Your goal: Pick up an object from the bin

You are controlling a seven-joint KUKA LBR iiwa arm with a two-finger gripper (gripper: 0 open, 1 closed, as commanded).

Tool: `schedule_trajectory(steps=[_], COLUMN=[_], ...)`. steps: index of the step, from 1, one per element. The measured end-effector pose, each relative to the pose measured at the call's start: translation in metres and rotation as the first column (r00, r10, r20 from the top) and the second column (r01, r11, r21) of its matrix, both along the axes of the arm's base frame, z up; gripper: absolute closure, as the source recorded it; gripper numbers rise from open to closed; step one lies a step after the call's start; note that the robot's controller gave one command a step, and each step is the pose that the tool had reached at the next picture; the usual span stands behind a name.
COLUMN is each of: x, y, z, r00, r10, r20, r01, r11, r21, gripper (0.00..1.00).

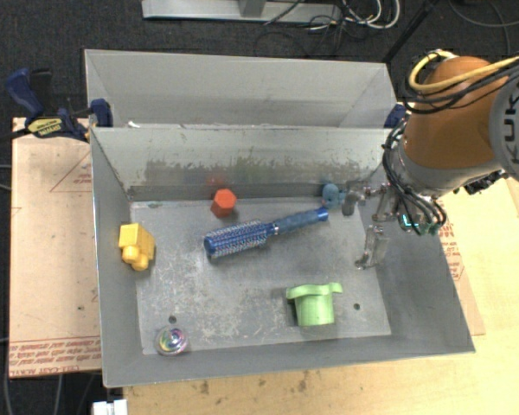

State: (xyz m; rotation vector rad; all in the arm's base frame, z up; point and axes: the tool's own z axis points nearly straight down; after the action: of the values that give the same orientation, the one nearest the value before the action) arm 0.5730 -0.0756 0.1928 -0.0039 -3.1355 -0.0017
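Grey metal bin, viewed from above, with loose things lying well apart on its floor. Toward the right side: pincer pointing down over bare floor, hung from the orange-covered arm reaching in from the right; open or closed not discernible. Nearest to it, on the left: blue hairbrush, lying flat and aslant at mid-floor, bristle head to the left, handle end toward the pincer but apart from it. Just beyond the handle end, by the far wall: small blue piece. Nearer and left of the pincer: green flanged cylinder. Farther left: small orange cylinder close to the far wall, yellow block by the left wall, shiny ball in the near left corner.
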Motion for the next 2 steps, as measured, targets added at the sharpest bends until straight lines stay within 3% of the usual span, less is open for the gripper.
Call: schedule_trajectory(steps=[1,2], x=[0.029,0.052], y=[0.091,0.117], z=[-0.069,-0.126], r00=[0.998,1.000], r10=[-0.068,0.003], r20=[0.002,0.006], r01=[0.068,-0.003], r11=[0.998,1.000], r21=[0.004,0.001], gripper=[0.00,0.00])
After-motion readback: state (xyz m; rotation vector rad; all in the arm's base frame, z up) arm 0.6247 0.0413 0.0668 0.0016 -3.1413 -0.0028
